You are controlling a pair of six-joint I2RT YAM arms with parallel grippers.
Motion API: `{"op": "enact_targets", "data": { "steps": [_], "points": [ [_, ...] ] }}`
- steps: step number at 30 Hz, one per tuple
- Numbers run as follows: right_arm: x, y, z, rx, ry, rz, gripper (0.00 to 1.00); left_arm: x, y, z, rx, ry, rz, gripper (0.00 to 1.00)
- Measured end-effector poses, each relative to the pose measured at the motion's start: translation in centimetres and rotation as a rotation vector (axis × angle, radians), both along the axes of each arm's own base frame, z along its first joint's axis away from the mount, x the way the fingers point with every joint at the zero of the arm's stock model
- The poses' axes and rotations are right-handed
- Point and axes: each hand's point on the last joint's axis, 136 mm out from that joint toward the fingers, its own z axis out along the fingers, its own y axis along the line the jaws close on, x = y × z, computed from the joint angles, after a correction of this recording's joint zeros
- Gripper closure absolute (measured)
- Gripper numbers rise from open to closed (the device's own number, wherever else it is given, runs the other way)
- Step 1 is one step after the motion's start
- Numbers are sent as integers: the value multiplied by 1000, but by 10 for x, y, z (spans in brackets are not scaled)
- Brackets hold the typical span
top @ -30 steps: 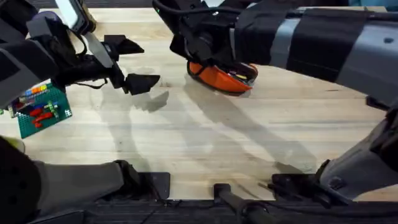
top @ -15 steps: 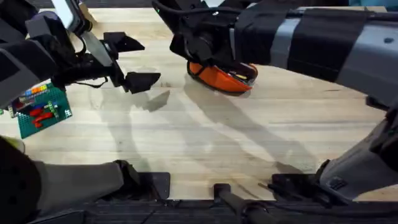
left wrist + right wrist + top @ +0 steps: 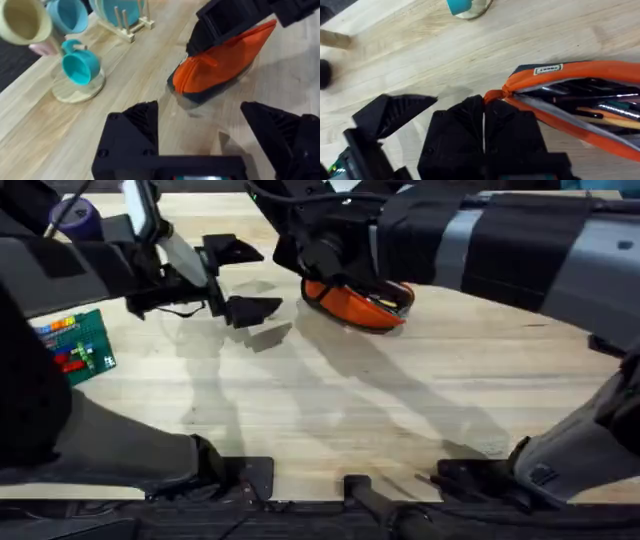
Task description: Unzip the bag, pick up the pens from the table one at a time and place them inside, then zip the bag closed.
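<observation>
- The table (image 3: 330, 410), pale joined planks, is carrying both arms and the clutter along its far edge.
- The right arm (image 3: 520, 250) is reaching in from the right, large and dark, across to the far centre of the table.
- The left arm (image 3: 90, 265) is stretching across the far left, its gripper just beside the bag.
- The bag (image 3: 362, 303), orange with a dark lower strip, is lying on the table at far centre, its zipper open; the right wrist view is showing pens (image 3: 600, 102) lying inside against the dark lining.
- The right gripper (image 3: 484, 117) is sitting at the bag's end, fingers pressed together right by the orange zipper tab (image 3: 495, 94); whether they are pinching it cannot be told.
- The left gripper (image 3: 240, 280) is hovering over bare wood left of the bag, fingers (image 3: 131, 131) spread wide with nothing between them.
- A green block board (image 3: 78, 350) with coloured bricks is lying at the left edge.
- A teal mug (image 3: 80, 67) is hanging from a wooden mug tree beyond the bag, near a rack of teal dishes (image 3: 122, 15).
</observation>
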Motion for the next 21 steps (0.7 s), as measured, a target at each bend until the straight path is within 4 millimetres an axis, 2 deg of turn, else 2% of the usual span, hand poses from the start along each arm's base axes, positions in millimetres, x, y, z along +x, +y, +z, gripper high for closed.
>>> {"op": "enact_targets", "data": {
  "steps": [14,21],
  "points": [
    [0,0,0,-1,-1,2,970,20,-63,-11,-44,18,-118,8],
    [0,0,0,-1,-1,2,970,22,-87,-18,-23,57,-130,8]
  ]
}}
